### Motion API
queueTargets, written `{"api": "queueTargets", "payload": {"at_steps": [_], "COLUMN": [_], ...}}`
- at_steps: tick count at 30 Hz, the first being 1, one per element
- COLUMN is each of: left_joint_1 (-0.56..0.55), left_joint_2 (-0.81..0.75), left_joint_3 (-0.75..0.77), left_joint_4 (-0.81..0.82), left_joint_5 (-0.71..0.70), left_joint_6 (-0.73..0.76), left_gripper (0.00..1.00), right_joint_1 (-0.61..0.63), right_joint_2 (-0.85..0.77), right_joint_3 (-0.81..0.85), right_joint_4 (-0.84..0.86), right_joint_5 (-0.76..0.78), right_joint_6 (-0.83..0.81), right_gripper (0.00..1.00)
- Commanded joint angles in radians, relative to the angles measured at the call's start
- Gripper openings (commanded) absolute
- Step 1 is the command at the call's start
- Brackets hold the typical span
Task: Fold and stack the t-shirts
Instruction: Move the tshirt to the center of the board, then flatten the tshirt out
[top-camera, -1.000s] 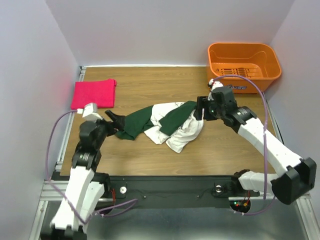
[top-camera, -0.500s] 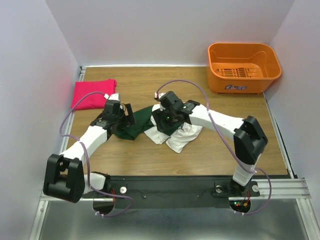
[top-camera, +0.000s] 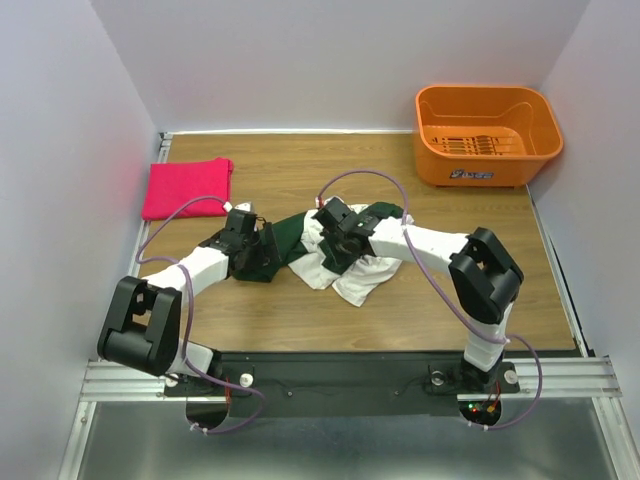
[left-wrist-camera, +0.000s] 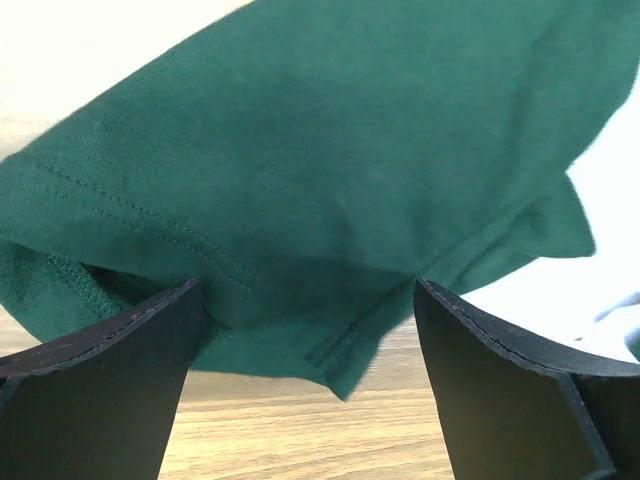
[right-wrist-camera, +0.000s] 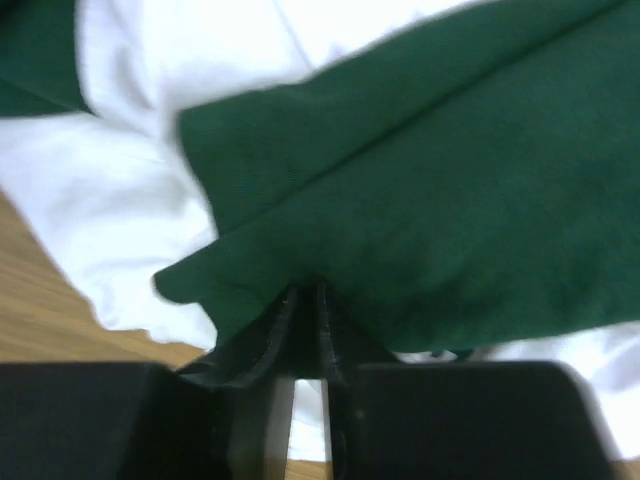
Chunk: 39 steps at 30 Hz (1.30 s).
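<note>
We reach both arms in to the centre of the top view. Our left gripper gapes wide; our right gripper pinches the green-sleeved t-shirt.

Right gripper fingers nearly together, pinching edge of dark green sleeve. White t-shirt body crumpled behind. Wood table lower left.

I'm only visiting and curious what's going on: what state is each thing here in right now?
pink-red t-shirt: folded flat, far left.
white-and-green t-shirt: crumpled, not yet folded.
orange basket: upright, empty.
left claw: open, straddling that shirt's green sleeve hem.
right claw: pinched shut on green sleeve cloth.
</note>
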Motion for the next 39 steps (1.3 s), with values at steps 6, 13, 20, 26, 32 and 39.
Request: {"api": "queueTargets", "payload": {"at_steps": [6,13,20,26,32,39], "left_joint_1": [-0.005,-0.005,-0.005,-0.005,-0.005,-0.005], "left_joint_2": [0.032,0.029,0.017,-0.008,-0.109,-0.154], "left_joint_3": [-0.043,-0.077,-0.100,-0.109,-0.103,-0.083], "left_joint_4": [0.044,0.044,0.048,0.044,-0.004,-0.022], "left_joint_5": [0.004,0.012,0.015,0.022,0.010,-0.015], "left_joint_6": [-0.055,-0.072,-0.085,-0.088,-0.084,-0.075], "left_gripper": [0.99,0.99,0.98,0.96,0.96,0.98], "right_joint_1": [0.004,-0.094,-0.456,-0.596,-0.594,-0.420], "right_joint_2": [-0.164,-0.316,-0.591,-0.773,-0.747,-0.529], "right_joint_3": [-0.085,-0.246,-0.440,-0.470,-0.362,-0.227], "right_joint_4": [0.009,0.006,0.009,0.008,0.038,0.041], "right_joint_5": [0.210,0.271,0.150,0.170,-0.146,-0.270], "right_joint_6": [0.045,0.102,0.201,0.235,0.079,-0.013], "right_gripper": [0.01,0.01,0.01,0.01,0.45,0.66]}}
